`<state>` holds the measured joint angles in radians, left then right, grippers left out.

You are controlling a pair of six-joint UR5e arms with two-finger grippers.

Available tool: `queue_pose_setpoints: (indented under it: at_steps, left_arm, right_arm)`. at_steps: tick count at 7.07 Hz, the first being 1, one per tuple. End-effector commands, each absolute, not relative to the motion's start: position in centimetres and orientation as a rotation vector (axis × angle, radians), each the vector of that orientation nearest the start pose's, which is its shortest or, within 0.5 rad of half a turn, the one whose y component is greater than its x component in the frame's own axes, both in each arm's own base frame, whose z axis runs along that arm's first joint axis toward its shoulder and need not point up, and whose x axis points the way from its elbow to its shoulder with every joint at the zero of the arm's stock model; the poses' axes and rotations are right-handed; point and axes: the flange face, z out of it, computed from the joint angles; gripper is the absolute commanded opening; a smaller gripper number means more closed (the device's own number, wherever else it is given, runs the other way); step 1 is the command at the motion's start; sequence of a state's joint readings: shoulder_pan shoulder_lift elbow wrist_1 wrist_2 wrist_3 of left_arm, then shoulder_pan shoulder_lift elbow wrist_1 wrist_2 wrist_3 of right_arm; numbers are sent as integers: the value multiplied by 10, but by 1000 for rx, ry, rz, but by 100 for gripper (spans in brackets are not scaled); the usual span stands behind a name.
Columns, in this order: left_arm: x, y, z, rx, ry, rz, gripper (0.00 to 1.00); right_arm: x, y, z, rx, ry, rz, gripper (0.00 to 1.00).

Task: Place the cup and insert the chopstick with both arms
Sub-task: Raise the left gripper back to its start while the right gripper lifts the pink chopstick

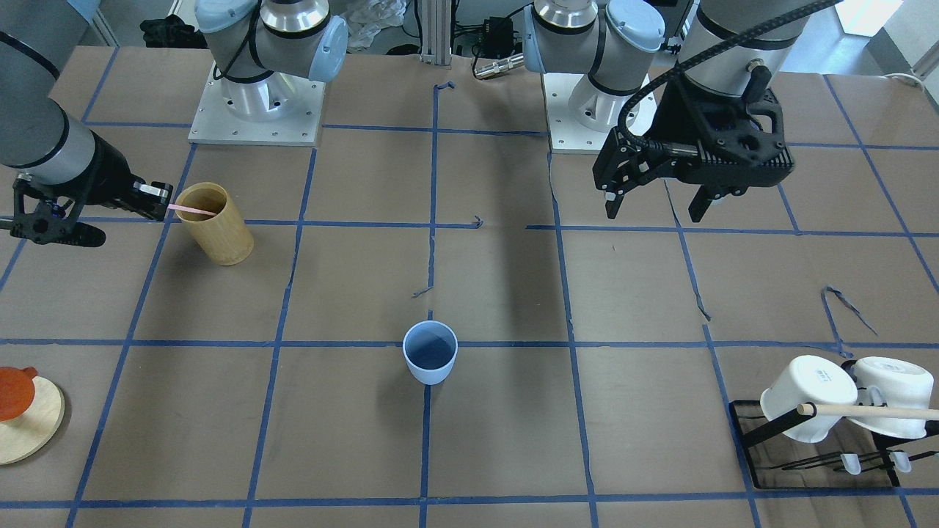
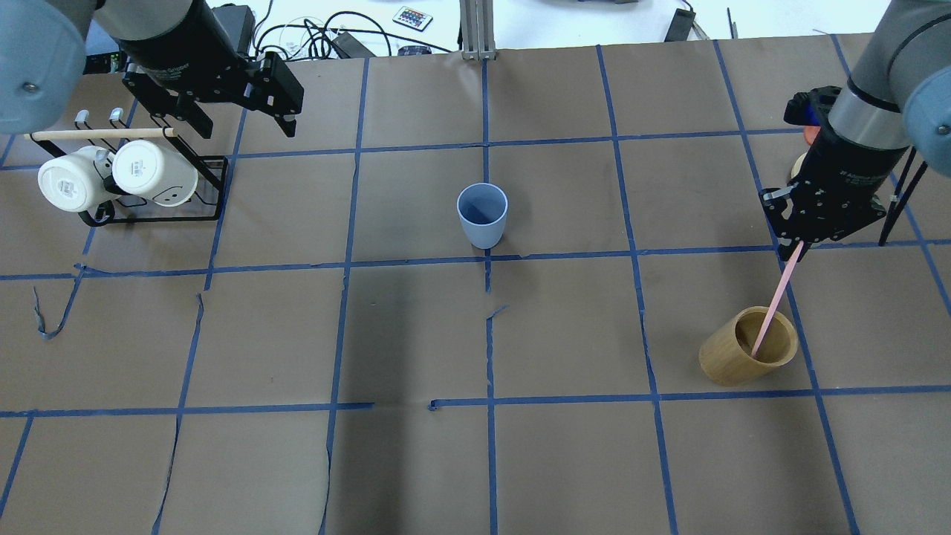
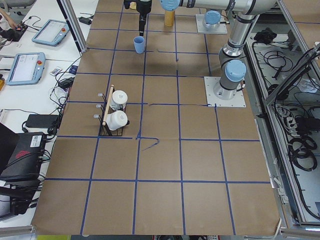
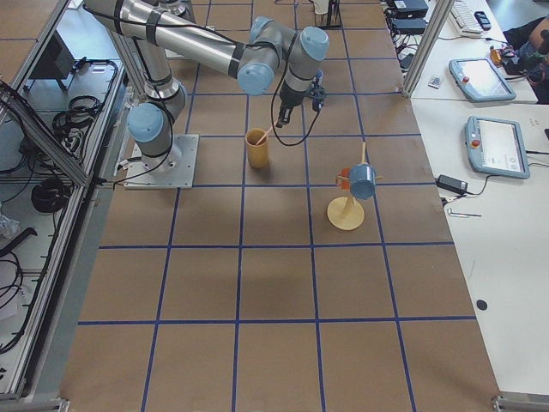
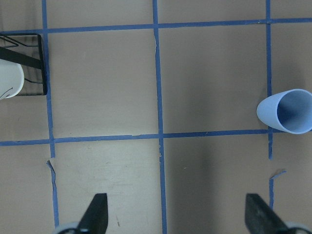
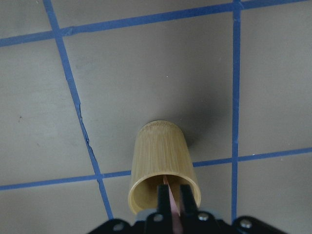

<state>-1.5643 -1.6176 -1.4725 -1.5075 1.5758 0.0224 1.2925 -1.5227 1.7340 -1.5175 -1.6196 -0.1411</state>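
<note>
The light blue cup (image 1: 430, 352) stands upright and empty at the table's middle (image 2: 482, 215); it shows at the right edge of the left wrist view (image 5: 286, 111). The pale pink chopstick (image 2: 775, 302) leans out of the tan bamboo cylinder (image 2: 747, 345), its lower end inside. My right gripper (image 2: 799, 243) is shut on the chopstick's upper end (image 1: 189, 210), above and beside the cylinder (image 6: 162, 167). My left gripper (image 1: 653, 205) is open and empty, raised over the table between the cup and the mug rack.
A black rack (image 2: 152, 189) with two white mugs (image 2: 152, 172) and a wooden rod (image 2: 100, 134) stands on my left. A round wooden stand (image 1: 26, 422) with an orange piece and a blue cup (image 4: 361, 180) stands beyond the bamboo cylinder on my right.
</note>
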Motion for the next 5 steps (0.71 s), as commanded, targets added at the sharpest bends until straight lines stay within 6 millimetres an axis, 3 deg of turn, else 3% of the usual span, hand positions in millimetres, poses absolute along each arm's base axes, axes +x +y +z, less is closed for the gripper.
queue_pose_setpoints:
  at_steps: [1,4,5]
  left_arm:
    - [-114,-518,523,-22,3135,-147,100]
    - [-113,-518,523,-24,3137,-144,100]
    - [-113,-518,523,-24,3138,-145,100]
  right_arm:
    - [-8,-498,431,203,3098,408,0]
    - [0,-507,494,198,3073,272,0]
    - [12,-515,513,181,3025,182,0]
